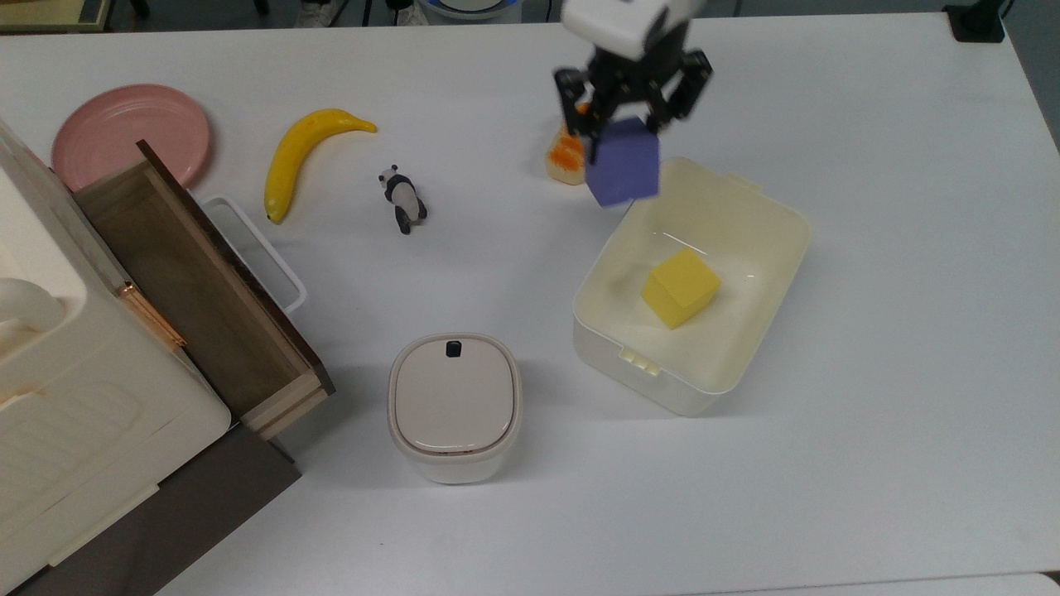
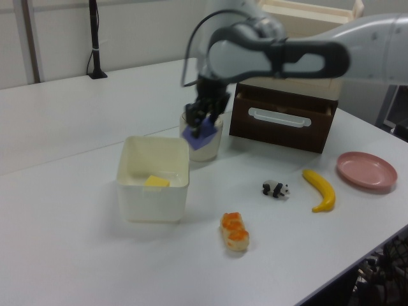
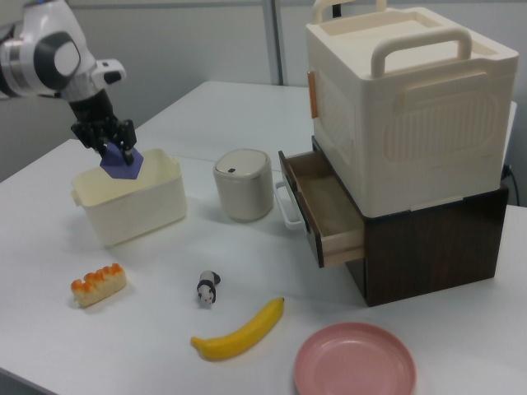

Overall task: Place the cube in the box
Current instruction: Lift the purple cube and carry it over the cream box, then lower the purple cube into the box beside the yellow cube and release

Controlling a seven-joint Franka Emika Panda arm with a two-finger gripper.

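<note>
Purple and matte, the foam-like cube (image 1: 624, 171) hangs in the air clamped between the black fingers of the arm's two-finger gripper (image 1: 629, 124), well above the white table (image 1: 894, 248). In the top view it sits over the far-left corner of the cream-white rectangular plastic box (image 1: 778, 217), partly past the rim; in the right view the cube (image 3: 121, 162) is above the box's near-left rim (image 3: 90, 194), and in the left view (image 2: 201, 136) it is just to the right of the tub (image 2: 153, 204).

The main risk, as I judge it, is letting go too soon: with the cube straddling the corner, it could strike the rim and tumble out toward the orange-topped bread roll (image 1: 566, 157) just beside the box. A soft foam block would likely bounce. A yellow cube (image 1: 681, 288) of like size already lies in the middle of the box floor, so a drop directly onto it could make the purple one roll or rest tilted; the free floor on the top view's left of it looks safer. The cube also appears turned corner-down in the grip, which could make it slip.
</note>
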